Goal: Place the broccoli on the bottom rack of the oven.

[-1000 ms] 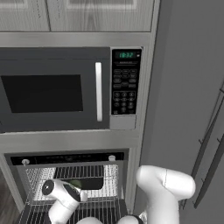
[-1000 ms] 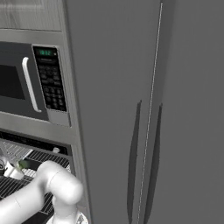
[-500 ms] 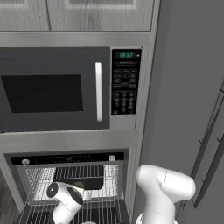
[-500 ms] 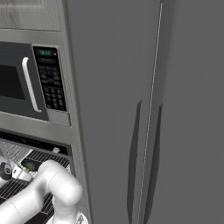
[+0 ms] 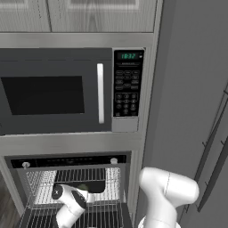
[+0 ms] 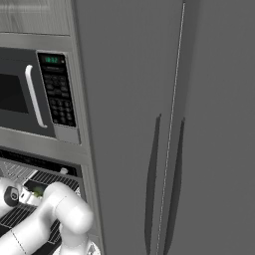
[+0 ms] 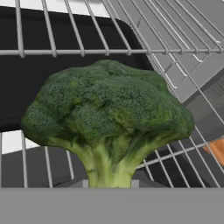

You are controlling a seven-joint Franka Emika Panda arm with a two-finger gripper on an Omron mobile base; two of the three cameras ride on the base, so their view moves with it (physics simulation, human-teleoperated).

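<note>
Inside the oven (image 5: 71,191), jaws clamped on the broccoli (image 7: 107,124) stem, floret held above wire bars; which of the 2 racks lies right beneath is unclear. Risk: releasing over the upper shelf, or the stem snagging between bars and tipping.

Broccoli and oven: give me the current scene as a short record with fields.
held item: broccoli, stem between the fingertips, floret facing away
gripper: shut on the stem
oven: open, wire racks visible
gripper location: inside the oven cavity, above a wire rack
placement: broccoli not yet released
above oven: microwave, door closed
right of oven: tall grey panels
</note>
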